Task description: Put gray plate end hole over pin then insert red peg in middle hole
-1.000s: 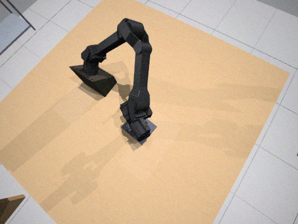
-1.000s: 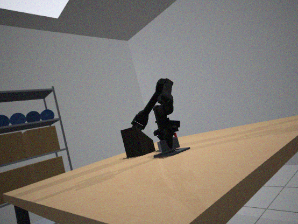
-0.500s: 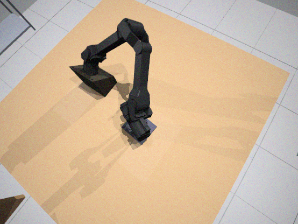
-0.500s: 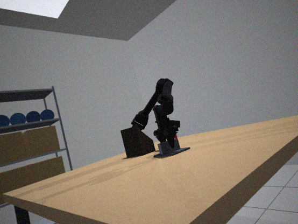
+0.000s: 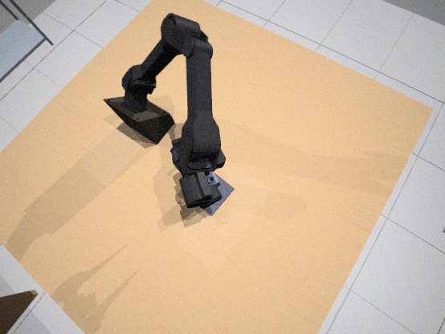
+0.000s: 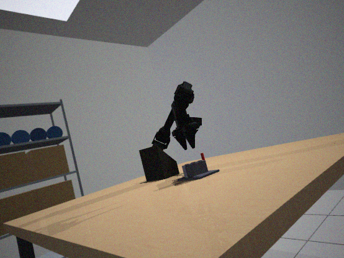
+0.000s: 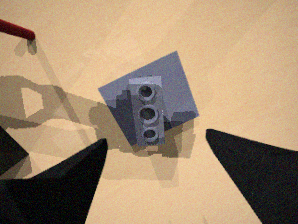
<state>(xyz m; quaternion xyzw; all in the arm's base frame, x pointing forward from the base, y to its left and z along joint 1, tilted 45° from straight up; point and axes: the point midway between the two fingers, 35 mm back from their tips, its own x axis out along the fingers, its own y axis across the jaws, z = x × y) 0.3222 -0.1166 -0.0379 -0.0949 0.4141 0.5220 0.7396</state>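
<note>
The gray plate [image 5: 215,177] [image 6: 195,169] [image 7: 157,102], a thick bar with three holes in a row, sits on the flat blue-gray base [image 5: 226,189] [image 6: 211,172] [image 7: 175,75] and looks level. The pin is not visible; I cannot tell which end hole is over it. The red peg [image 6: 202,156] [image 7: 17,29] stands upright on the table, behind the plate in the exterior view and at the upper left of the wrist view. My gripper [image 6: 190,148] [image 7: 157,138] is open and empty, raised above the plate, its fingertips wide apart. In the top view the arm hides the peg and much of the plate.
The arm's dark wedge-shaped mount [image 5: 140,118] [image 6: 159,164] stands on the wooden table [image 5: 281,249] [image 6: 174,217] beside the base. A shelf rack [image 6: 69,146] with blue round things and brown boxes stands beyond the table.
</note>
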